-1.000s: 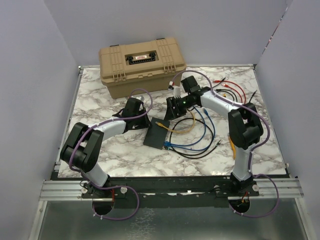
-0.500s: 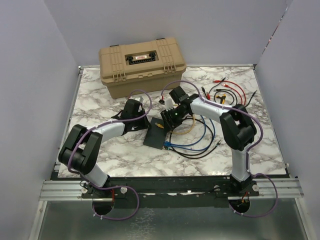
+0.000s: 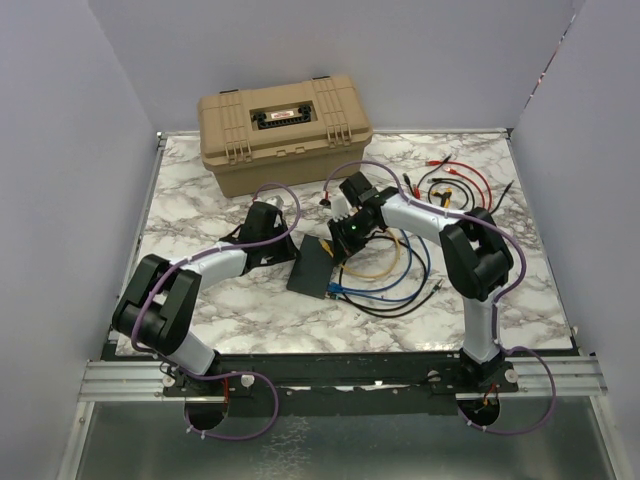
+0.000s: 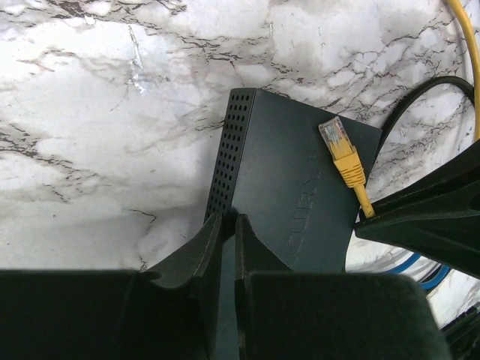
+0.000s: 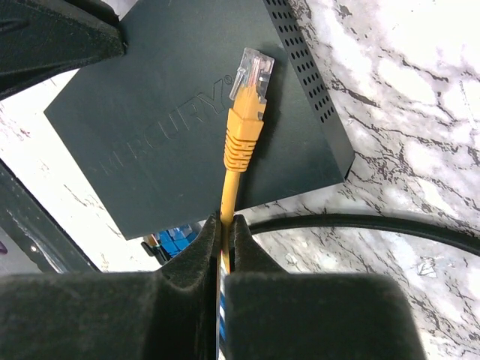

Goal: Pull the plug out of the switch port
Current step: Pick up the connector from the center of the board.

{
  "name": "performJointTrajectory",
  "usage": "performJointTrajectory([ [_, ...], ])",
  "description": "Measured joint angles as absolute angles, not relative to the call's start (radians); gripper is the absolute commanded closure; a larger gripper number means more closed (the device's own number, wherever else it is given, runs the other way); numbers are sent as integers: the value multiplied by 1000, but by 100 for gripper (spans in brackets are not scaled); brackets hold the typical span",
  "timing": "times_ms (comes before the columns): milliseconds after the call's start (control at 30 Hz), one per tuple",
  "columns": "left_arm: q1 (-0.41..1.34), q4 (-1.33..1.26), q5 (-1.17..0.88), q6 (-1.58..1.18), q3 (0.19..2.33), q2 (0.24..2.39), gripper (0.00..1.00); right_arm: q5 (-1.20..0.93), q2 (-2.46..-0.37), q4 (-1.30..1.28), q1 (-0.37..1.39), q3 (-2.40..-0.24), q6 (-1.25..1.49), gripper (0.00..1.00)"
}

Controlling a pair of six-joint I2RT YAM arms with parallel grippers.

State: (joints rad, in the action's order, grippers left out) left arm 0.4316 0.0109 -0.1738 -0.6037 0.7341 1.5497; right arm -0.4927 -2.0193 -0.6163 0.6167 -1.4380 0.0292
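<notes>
Right wrist, right claw (image 5: 225, 225) pinching yellow cable (image 5: 232, 184), plug (image 5: 251, 75) pointing away over switch (image 5: 150, 150), left claw (image 4: 229, 225) narrow.

There's the switch (image 5: 150, 135), flat on the marble bench: a thin matte-black box, MERCURY embossed across its lid, vent holes down one side. The plug (image 5: 247, 86), with its yellow boot and clear tip, is out of the port and poised over that lid, its yellow cable pinched in the right end effector (image 5: 225, 225).

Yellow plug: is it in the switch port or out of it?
Out. The yellow plug shows bare over the switch top, its cable pinched in the right gripper.
</notes>
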Motion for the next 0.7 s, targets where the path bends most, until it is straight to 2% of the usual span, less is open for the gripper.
performJointTrajectory([
  [433, 431, 8, -173, -608, 729, 1544, 100, -483, -2011, -638, 617, -1484, 36, 100],
  [700, 431, 8, -171, -609, 721, 1535, 100, -461, -1900, -637, 617, -1484, 72, 100],
])
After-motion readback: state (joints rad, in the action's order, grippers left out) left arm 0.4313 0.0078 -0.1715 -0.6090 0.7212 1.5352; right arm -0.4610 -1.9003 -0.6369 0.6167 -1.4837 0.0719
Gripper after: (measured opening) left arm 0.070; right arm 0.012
